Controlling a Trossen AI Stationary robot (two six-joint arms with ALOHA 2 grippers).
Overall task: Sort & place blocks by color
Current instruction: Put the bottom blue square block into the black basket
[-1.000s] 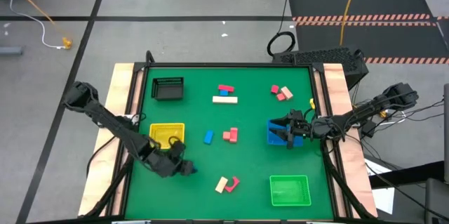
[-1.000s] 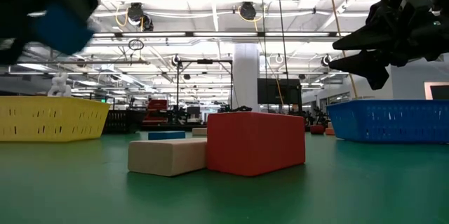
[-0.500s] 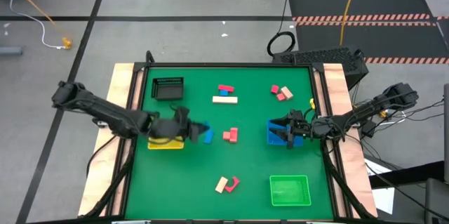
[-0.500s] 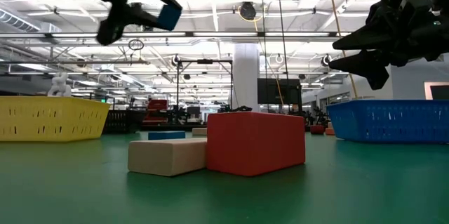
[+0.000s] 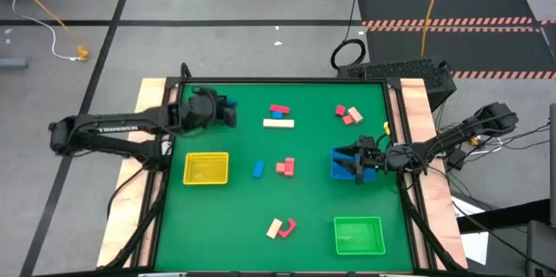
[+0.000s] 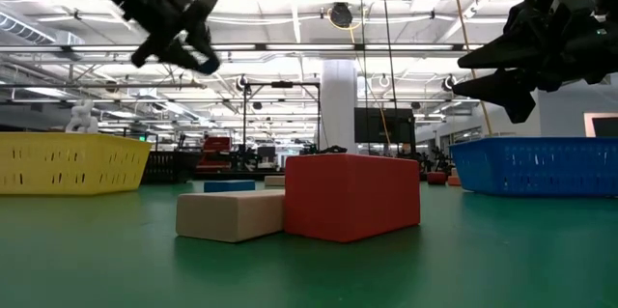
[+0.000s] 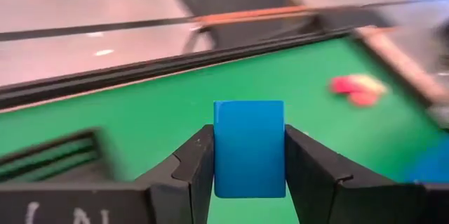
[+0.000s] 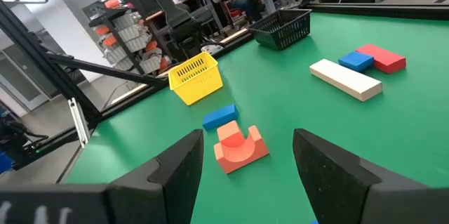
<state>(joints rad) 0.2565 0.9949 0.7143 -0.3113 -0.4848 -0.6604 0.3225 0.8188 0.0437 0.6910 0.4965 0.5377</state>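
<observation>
My left gripper (image 5: 226, 105) hangs above the table's far left part, over the black tray (image 7: 49, 157), and is shut on a blue block (image 7: 249, 147). In the low view the gripper (image 6: 188, 49) is high above the table. My right gripper (image 5: 356, 164) is open and waits over the blue tray (image 5: 340, 171). Loose blocks lie flat on the green mat: a red and blue pair (image 5: 279, 109) beside a tan bar (image 5: 278, 122), pink pieces (image 5: 349, 115), a blue block (image 5: 258, 169), a red one (image 5: 285, 167), and a tan and red pair (image 5: 280, 227). My left gripper pinches the blue block by its two opposite side faces (image 7: 219, 150), one finger (image 7: 193, 171) on each side. The block is lifted clear of the table and sticks out past the fingertips.
The yellow tray (image 5: 207, 168) sits on the left, the green tray (image 5: 359, 234) near the right front corner. Wooden rails (image 5: 152, 138) run along both sides of the mat. Open mat lies between the block groups in the middle.
My left gripper, shut on the blue block, has risen from the near left part of the table beside the yellow tray and swung toward the far edge, ending over the black tray. The block has travelled with it, lifted clear.
</observation>
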